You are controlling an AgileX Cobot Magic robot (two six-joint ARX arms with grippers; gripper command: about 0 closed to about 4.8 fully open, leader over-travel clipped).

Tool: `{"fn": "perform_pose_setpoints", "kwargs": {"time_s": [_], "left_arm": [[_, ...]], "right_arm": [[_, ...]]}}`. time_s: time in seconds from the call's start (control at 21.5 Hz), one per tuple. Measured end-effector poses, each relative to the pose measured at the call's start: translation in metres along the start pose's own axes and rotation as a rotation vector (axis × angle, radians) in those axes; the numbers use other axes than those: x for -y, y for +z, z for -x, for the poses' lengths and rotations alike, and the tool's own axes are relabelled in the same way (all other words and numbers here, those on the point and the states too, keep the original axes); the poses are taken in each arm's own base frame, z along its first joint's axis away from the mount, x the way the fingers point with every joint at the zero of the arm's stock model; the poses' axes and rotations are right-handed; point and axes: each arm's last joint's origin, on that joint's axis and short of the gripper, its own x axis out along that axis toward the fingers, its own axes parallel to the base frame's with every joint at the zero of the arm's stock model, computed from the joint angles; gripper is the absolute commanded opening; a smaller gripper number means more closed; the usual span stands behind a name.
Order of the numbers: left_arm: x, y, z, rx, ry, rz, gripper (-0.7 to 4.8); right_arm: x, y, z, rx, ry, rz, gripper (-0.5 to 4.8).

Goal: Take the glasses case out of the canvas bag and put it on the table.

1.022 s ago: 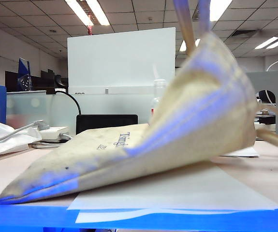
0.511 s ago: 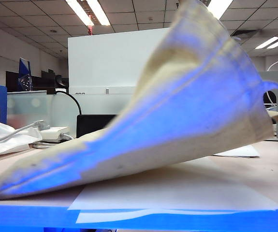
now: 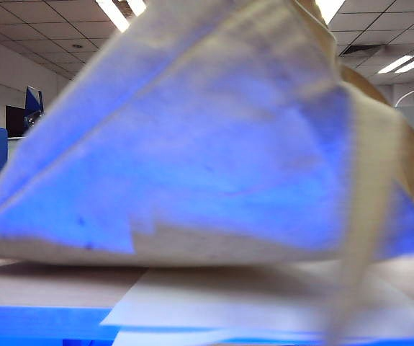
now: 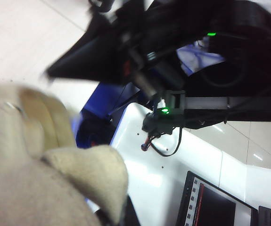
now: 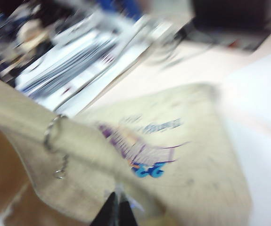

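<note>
While held up like a tent above the table point(image 3: 41, 285), fills nearly the whole exterior view: canvas bag point(image 3: 214, 144), blurred, off-white with a blue cast, one beige strap point(image 3: 369, 216) dangling at the right. Lower edge just over the white paper sheets point(image 3: 264, 303); touching them or not, cannot tell.

Left gripper point(image 4: 121, 214) closed tight, with a thick bunch of bag cloth gathered right at its jaws. Apparently gripping that cloth.

Right gripper point(image 5: 115, 212) also fully closed, dark tips pressed together against a fold of the bag, near the strap's metal ring point(image 5: 53, 129). Pinching fabric or merely resting on it, cannot tell through the blur.

No sign of the glasses case in any view. Presumably hidden inside the bag.

Likely to handle as follows. Bag: soft, floppy, light, apt to sag shut unless its mouth is kept spread. Case, judged from the task alone: rigid, smooth, probably slippery. Best taken across its narrow middle, squarely, so as not to squirt out of the jaws.
</note>
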Motion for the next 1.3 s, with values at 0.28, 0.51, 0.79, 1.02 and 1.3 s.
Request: {"fn": "perform_pose_setpoints", "kwargs": {"time_s": [0.28,0.51,0.79,1.02,1.3], "left_arm": [[-0.007,0.005,0.001,0.044,0.070,-0.009,-0.06],[-0.015,0.012,0.005,0.111,0.121,-0.052,-0.06],[-0.012,0.012,0.006,0.111,-0.007,-0.058,-0.06],[0.000,0.009,0.013,0.111,-0.120,-0.074,-0.06],[0.011,0.013,0.015,0.153,-0.191,-0.091,-0.05]], "right_arm": [[-0.021,-0.008,0.000,-0.073,0.201,-0.020,-0.07],[-0.056,-0.018,0.027,-0.068,0.340,-0.083,-0.07],[-0.047,-0.053,0.003,-0.211,0.228,-0.137,-0.07],[-0.039,-0.041,-0.023,-0.135,0.171,-0.110,-0.07],[-0.023,-0.056,-0.075,-0.335,0.116,-0.149,-0.07]]}}
